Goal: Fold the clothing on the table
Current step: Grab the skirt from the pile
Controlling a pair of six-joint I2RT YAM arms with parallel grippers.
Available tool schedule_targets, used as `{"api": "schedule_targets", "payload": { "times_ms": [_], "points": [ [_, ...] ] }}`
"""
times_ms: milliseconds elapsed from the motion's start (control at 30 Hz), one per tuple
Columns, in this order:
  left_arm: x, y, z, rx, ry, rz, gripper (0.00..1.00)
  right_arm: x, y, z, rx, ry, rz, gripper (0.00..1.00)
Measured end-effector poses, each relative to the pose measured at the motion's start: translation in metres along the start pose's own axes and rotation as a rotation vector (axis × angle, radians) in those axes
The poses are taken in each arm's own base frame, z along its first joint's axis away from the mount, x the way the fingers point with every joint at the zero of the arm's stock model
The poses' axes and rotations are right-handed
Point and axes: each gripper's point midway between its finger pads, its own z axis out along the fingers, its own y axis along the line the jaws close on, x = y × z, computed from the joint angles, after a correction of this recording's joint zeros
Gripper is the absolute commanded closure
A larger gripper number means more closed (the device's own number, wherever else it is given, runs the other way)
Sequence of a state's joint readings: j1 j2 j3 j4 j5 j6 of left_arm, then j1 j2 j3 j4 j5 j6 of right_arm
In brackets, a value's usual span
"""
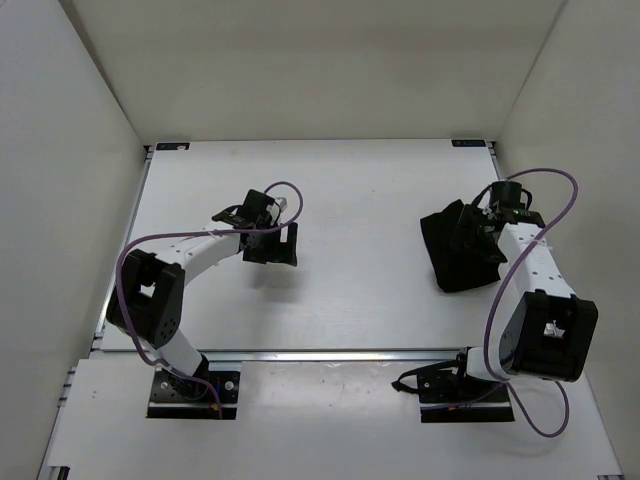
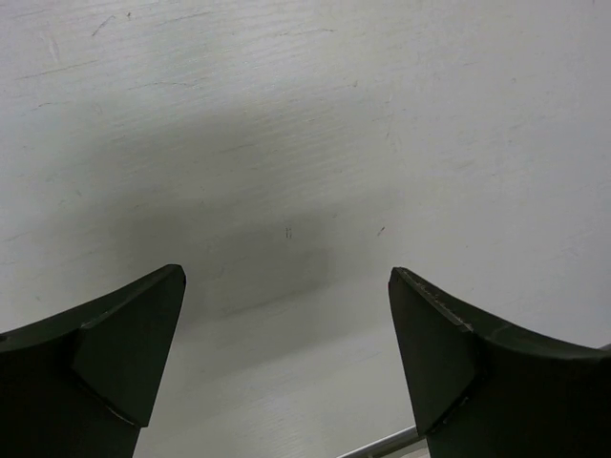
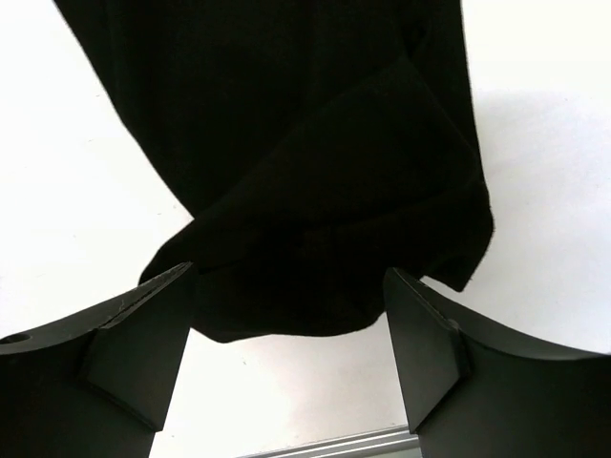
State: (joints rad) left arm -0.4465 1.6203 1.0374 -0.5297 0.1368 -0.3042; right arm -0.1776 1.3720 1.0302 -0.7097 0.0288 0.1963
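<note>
The clothing [image 1: 455, 252] is a partly folded black fabric piece on the right half of the white table [image 1: 360, 200]. My right gripper [image 1: 479, 238] hovers over its right side. In the right wrist view the clothing [image 3: 305, 143] fills the upper part, and its near hem lies between the wide-apart fingers of the right gripper [image 3: 288, 271], which is open and grips nothing. My left gripper [image 1: 272, 248] stands open over bare table left of centre, well apart from the clothing. The left wrist view shows the left gripper [image 2: 286, 272] with only white tabletop [image 2: 286, 114] between its fingers.
White side walls enclose the table on the left, right and back. An aluminium rail [image 1: 330, 353] runs along the near edge, also showing as a rail [image 3: 334, 445] just below the right fingers. Purple cables loop above both arms.
</note>
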Motion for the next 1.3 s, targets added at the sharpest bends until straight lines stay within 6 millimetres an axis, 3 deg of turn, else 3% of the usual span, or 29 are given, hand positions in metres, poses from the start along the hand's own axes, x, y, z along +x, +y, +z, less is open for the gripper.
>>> {"api": "schedule_targets", "payload": {
  "times_ms": [200,400,533,767,967,1067,1133,1167,1200,1233,1300],
  "points": [
    [0.000,-0.014,0.001,0.034,-0.009,0.029,0.01,0.004,-0.017,-0.001,0.032,0.001,0.043,0.22],
    [0.004,-0.047,-0.001,0.115,-0.018,0.106,0.01,0.030,-0.038,0.001,0.058,0.013,0.121,0.21],
    [0.001,-0.061,-0.007,0.170,-0.042,0.122,0.01,0.038,-0.039,0.010,0.058,0.042,0.140,0.21],
    [0.001,-0.058,-0.023,0.208,-0.086,0.104,0.01,0.022,-0.041,0.021,0.051,-0.008,0.201,0.21],
    [0.000,-0.047,-0.030,0.207,-0.108,0.075,0.01,0.022,-0.051,0.034,0.067,0.010,0.271,0.23],
    [0.000,-0.046,-0.028,0.210,-0.113,0.072,0.01,0.017,-0.051,0.036,0.064,-0.011,0.285,0.40],
    [0.002,-0.046,-0.027,0.213,-0.111,0.070,0.02,0.013,-0.051,0.039,0.066,-0.017,0.293,0.73],
    [0.002,-0.046,-0.027,0.215,-0.110,0.070,0.01,0.012,-0.052,0.043,0.067,-0.012,0.292,0.81],
    [0.001,-0.047,-0.027,0.217,-0.113,0.071,0.02,0.012,-0.052,0.047,0.069,-0.004,0.298,0.95],
    [0.001,-0.046,-0.026,0.218,-0.111,0.070,0.01,0.013,-0.052,0.052,0.073,0.007,0.300,1.00],
    [0.002,-0.046,-0.023,0.217,-0.103,0.068,0.01,0.019,-0.052,0.062,0.082,0.043,0.304,1.00]
  ]
}}
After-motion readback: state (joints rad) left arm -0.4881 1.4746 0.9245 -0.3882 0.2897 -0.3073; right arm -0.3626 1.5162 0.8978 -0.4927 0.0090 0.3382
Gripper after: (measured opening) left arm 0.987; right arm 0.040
